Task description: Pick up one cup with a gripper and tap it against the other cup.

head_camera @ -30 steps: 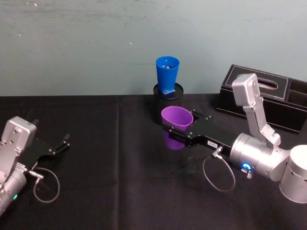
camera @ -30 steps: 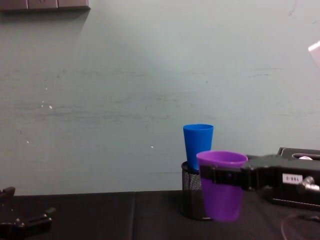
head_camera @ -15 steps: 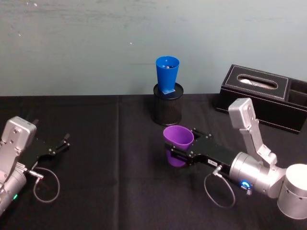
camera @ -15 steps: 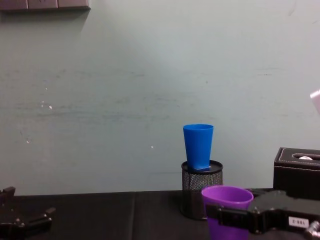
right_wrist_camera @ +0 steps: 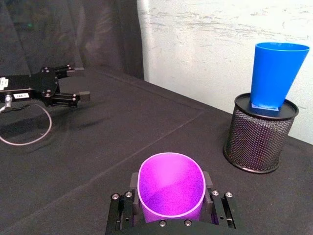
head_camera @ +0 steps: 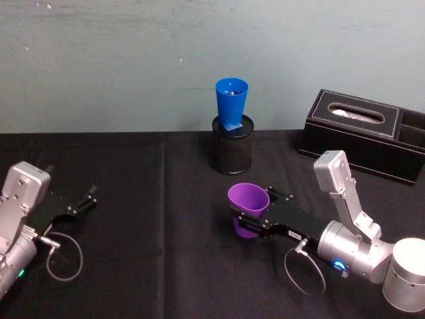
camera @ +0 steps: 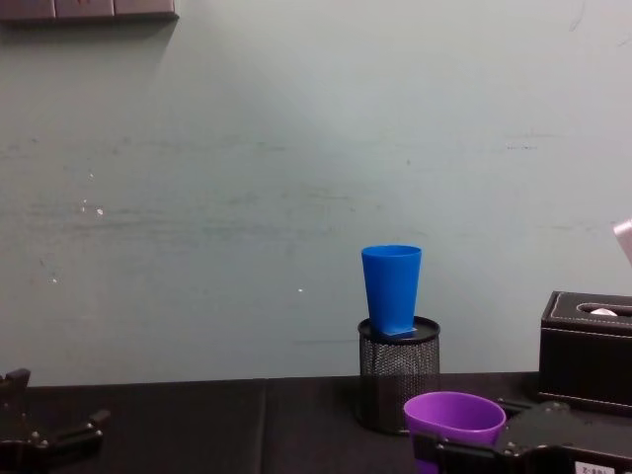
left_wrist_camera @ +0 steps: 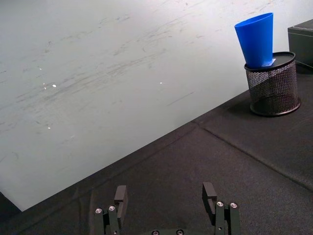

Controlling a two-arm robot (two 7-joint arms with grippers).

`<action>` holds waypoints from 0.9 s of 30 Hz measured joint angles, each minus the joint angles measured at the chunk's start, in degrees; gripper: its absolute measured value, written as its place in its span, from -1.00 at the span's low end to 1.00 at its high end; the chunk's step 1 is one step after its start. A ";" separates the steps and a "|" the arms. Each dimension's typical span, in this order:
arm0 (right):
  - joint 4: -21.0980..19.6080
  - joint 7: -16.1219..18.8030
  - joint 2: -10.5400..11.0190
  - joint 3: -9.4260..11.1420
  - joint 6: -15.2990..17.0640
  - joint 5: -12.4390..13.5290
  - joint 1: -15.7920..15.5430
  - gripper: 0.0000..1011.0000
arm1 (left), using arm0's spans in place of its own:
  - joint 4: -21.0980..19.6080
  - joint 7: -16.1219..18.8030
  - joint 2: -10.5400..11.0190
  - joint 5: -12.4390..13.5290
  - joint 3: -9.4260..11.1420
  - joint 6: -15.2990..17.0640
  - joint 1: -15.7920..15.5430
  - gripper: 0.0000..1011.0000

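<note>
The purple cup [head_camera: 248, 207] stands upright, low over the black tablecloth, with my right gripper [head_camera: 246, 223] shut on it from the right. In the right wrist view the purple cup's [right_wrist_camera: 171, 188] open mouth sits between the clamp's two sides, and the right gripper [right_wrist_camera: 171, 201] holds its wall. The blue cup [head_camera: 231, 101] stands upright on a black mesh holder [head_camera: 232, 149] at the back centre, well apart from the purple cup [camera: 453, 415]. My left gripper [head_camera: 88, 197] rests open at the left of the table, holding nothing.
A black tissue box [head_camera: 362, 133] sits at the back right beside the mesh holder. A grey wall runs behind the table's far edge. Loose cables loop on the cloth by each wrist.
My right gripper has lowered the purple cup over the table. The left arm has not moved.
</note>
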 joint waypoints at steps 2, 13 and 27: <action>0.17 0.02 -0.10 0.11 -0.13 -0.11 -0.05 0.41 | 0.00 0.00 0.00 0.00 0.00 0.00 0.00 0.98; 2.40 0.87 -1.21 1.10 -0.30 0.29 -0.06 0.41 | 0.00 0.00 0.00 0.00 0.00 0.00 0.00 0.98; 3.97 1.07 -1.81 1.00 -0.06 -0.14 0.40 0.41 | 0.00 0.00 0.00 0.00 0.00 0.00 0.00 0.98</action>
